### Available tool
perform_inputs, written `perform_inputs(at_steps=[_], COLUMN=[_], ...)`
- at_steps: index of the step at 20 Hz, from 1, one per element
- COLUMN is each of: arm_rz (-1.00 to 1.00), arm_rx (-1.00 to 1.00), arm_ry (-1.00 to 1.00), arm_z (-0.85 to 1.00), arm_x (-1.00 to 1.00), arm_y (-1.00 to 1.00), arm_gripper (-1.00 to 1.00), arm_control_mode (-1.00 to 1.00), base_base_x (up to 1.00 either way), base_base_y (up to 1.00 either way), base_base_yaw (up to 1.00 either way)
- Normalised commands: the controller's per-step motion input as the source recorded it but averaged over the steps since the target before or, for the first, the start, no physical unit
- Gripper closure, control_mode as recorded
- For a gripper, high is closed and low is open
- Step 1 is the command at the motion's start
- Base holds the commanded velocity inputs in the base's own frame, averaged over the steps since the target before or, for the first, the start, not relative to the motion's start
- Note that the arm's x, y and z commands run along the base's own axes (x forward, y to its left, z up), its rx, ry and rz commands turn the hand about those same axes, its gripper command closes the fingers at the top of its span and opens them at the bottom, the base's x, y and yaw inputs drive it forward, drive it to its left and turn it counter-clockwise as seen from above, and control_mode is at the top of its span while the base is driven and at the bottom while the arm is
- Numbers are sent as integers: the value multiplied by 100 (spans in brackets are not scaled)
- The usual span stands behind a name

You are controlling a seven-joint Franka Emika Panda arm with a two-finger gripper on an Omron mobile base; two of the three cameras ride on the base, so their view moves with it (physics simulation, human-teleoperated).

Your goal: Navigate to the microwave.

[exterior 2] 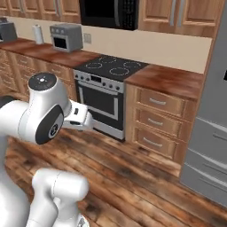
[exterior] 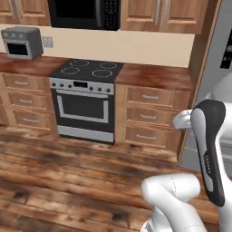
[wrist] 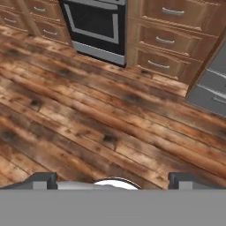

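The microwave (exterior: 84, 13) is a wide black box with a dark glass door and a keypad on its right. It hangs between wooden wall cabinets above the stove, cut off by the top edge in the left base view. In the right base view the microwave (exterior 2: 108, 13) sits at the top centre-left. My gripper (wrist: 112, 181) points down at the wooden floor some way in front of the stove. Its two dark fingertips (wrist: 44, 180) stand wide apart with nothing between them, so it is open. My folded arm rises in the foreground of both base views.
A black-topped silver stove (exterior: 85, 88) stands under the microwave, flanked by wooden drawer cabinets (exterior: 149, 115). A small grey toaster oven (exterior: 21, 42) sits on the left counter. A grey fridge (exterior 2: 213, 133) stands at the right. Wooden floor (wrist: 88, 114) lies between me and the stove.
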Motion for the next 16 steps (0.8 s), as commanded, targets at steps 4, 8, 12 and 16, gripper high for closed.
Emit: perform_inputs(at_steps=[4,8,12,16], arm_rz=[0,0,0,0], arm_rx=[0,0,0,0], arm_ry=[0,0,0,0], arm_z=[0,0,0,0], arm_x=[0,0,0,0], arm_y=[0,0,0,0], arm_gripper=[-100,-100,-100,-100], arm_control_mode=[100,100,100,100], base_base_x=[100,100,100,100], base_base_y=[83,96,100,100], base_base_yaw=[-29,-30,-32,-33])
